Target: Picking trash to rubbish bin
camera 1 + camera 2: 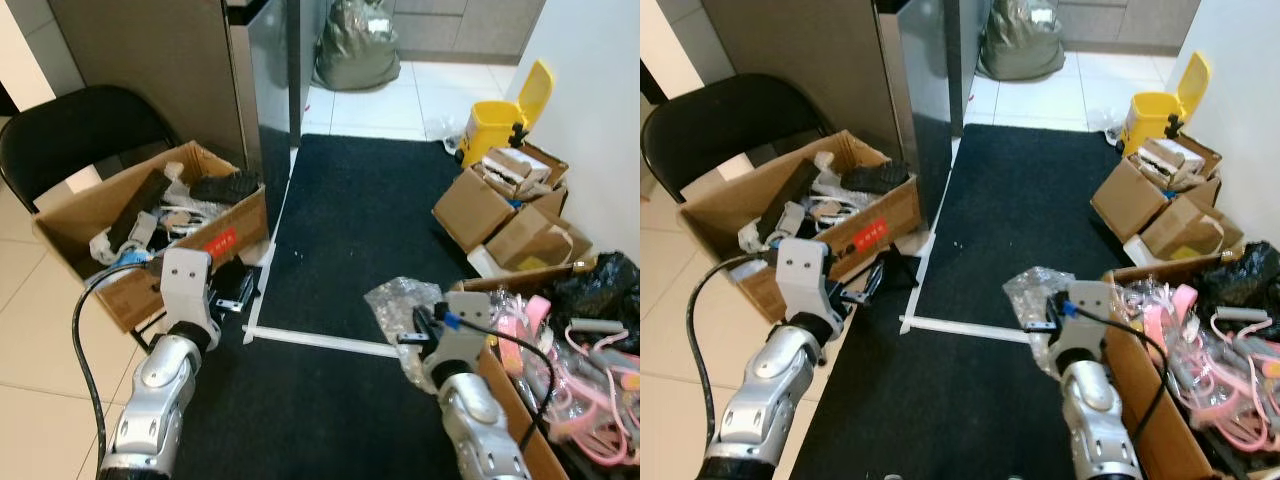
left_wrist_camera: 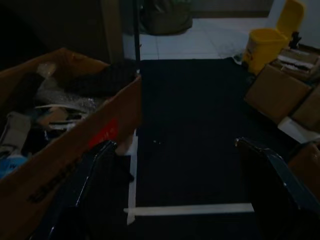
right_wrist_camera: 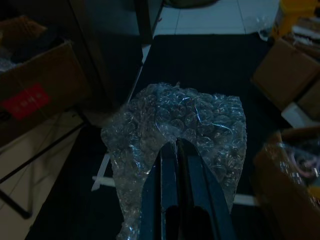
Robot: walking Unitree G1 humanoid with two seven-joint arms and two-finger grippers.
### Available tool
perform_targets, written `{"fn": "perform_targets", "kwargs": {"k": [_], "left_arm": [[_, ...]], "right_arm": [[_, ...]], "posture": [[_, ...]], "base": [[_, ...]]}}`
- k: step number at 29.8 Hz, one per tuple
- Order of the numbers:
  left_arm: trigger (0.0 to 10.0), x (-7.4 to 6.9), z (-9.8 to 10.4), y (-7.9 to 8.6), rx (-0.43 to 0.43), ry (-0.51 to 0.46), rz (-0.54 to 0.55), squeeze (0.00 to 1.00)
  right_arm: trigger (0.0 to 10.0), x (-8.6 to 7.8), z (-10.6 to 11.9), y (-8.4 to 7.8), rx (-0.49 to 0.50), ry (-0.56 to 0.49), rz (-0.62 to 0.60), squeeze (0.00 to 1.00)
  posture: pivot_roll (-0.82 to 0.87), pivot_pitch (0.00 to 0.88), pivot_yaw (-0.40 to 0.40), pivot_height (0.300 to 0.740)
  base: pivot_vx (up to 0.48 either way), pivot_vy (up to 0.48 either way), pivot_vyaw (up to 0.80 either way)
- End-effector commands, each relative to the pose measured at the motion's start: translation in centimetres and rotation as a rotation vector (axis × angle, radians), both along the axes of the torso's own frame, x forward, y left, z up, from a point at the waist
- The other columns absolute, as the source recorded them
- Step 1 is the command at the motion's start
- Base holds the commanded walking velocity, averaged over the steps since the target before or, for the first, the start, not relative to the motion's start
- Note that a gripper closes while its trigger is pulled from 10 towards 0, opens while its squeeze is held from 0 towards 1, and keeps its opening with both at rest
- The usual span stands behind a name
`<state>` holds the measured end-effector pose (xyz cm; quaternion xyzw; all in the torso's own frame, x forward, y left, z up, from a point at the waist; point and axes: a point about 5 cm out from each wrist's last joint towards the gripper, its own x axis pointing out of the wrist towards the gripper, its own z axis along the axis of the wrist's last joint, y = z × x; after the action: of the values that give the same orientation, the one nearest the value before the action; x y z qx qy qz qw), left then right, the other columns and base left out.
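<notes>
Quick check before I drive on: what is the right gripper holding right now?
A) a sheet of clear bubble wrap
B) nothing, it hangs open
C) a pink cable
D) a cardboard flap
A: in the right wrist view the right gripper has its two black fingers pressed together on a sheet of clear bubble wrap, held up above the black mat.

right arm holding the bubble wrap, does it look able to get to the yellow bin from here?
Probably not without walking. The right gripper is shut on the bubble wrap, but the yellow bin, lid up, stands at the far end of the black mat. The mat between looks free of obstacles.
</notes>
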<state>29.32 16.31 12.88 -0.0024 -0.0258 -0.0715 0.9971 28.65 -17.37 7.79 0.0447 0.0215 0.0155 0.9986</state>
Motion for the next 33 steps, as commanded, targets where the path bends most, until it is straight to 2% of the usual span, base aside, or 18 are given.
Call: {"fn": "perform_targets", "kwargs": {"k": [1, 27, 33], "left_arm": [[10.0, -0.30, -0.67, 0.56, 0.012, 0.028, 0.014, 0.00], [10.0, -0.40, -0.60, 0.55, 0.019, 0.024, 0.005, 0.00], [10.0, -0.41, -0.58, 0.53, 0.021, 0.025, 0.002, 0.00]], "right_arm": [[10.0, -0.15, -0.36, 0.59, 0.000, 0.013, 0.013, 0.00], [10.0, 0.02, -0.45, 0.79, -0.053, 0.012, 0.026, 0.00], [10.0, 0.11, -0.40, 0.86, -0.059, 0.009, 0.026, 0.00]], "posture": [[0.04, 0.130, 0.025, 0.740], [0.05, 0.102, 0.024, 0.740], [0.05, 0.100, 0.025, 0.740]], "base": [[0.307, 0.000, 0.00], [0.305, 0.000, 0.00], [0.306, 0.000, 0.48]]}}
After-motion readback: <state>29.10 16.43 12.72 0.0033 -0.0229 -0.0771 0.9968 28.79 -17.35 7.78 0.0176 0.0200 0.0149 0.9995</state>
